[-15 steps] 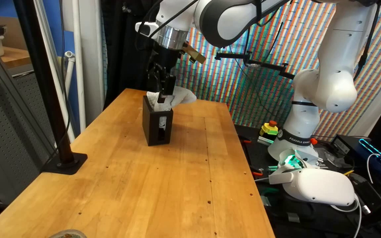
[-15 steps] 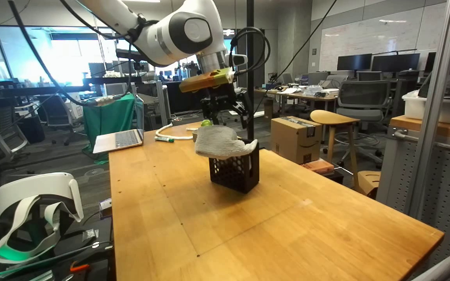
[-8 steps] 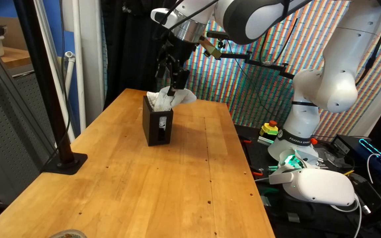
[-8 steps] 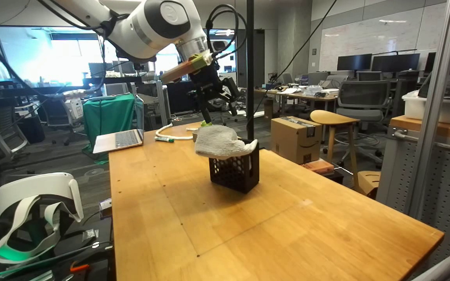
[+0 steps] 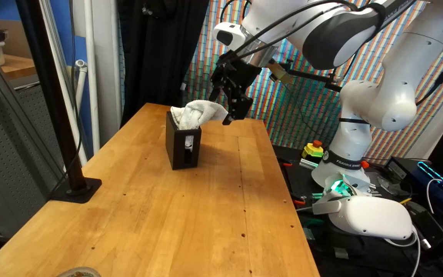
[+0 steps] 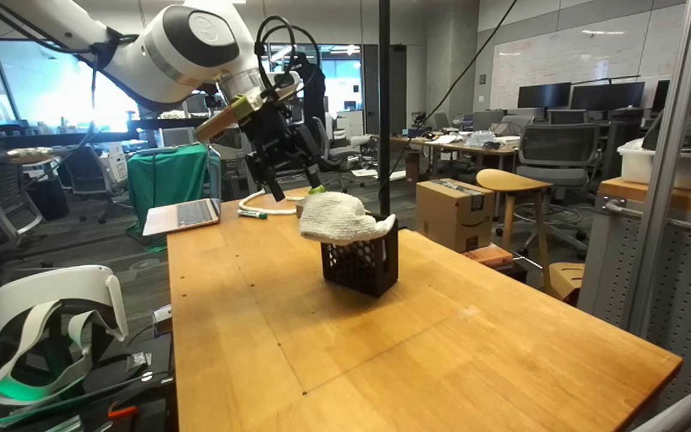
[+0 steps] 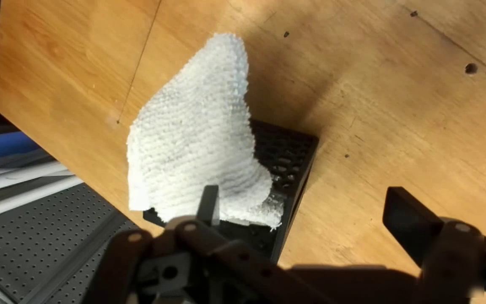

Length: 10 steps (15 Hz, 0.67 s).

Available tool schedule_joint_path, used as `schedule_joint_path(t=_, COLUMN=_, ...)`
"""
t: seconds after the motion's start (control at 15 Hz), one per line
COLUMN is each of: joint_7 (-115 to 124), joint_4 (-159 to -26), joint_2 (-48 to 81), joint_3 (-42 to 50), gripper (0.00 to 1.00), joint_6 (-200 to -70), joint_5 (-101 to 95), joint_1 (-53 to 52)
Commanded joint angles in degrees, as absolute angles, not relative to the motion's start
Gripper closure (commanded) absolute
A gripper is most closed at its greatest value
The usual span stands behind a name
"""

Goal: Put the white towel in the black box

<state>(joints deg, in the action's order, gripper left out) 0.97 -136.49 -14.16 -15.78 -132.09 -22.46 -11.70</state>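
Pincer [image 7: 303, 192], black, two-fingered: spread wide. White towel [image 7: 196, 135], one: textured, bunched partly inside the black box [image 7: 289, 145], remainder projecting over its rim. Black box: upright, honeycomb-pierced wall, standing on the table [image 7: 395, 118]. Table: wooden. Beyond its edge, wrist view: grey perforated panel [image 7: 36, 245].

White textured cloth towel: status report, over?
Jaws wide open, nothing gripped. White textured cloth towel partly inside black perforated rectangular box, one end overhanging. No obstruction evident.
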Motion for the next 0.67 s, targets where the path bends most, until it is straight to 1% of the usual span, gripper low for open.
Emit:
schedule_joint_path(t=0.0, joint_7=4.64, joint_4=-141.12, joint_2=-19.71, joint_3=-16.76, gripper=0.0, joint_6=-132.2, joint_5=-25.78, joint_1=-11.34)
schedule_joint_path(t=0.33, joint_7=5.32, joint_4=-143.47, joint_2=-21.32, joint_3=-16.76, gripper=0.0, joint_6=-132.27, joint_5=-29.65, joint_1=-10.43)
schedule_joint_path(t=0.6, joint_7=4.15, joint_4=-143.57, joint_2=-19.5, joint_3=-16.16, gripper=0.0, joint_6=-133.85, joint_5=-34.27, joint_1=-8.92)
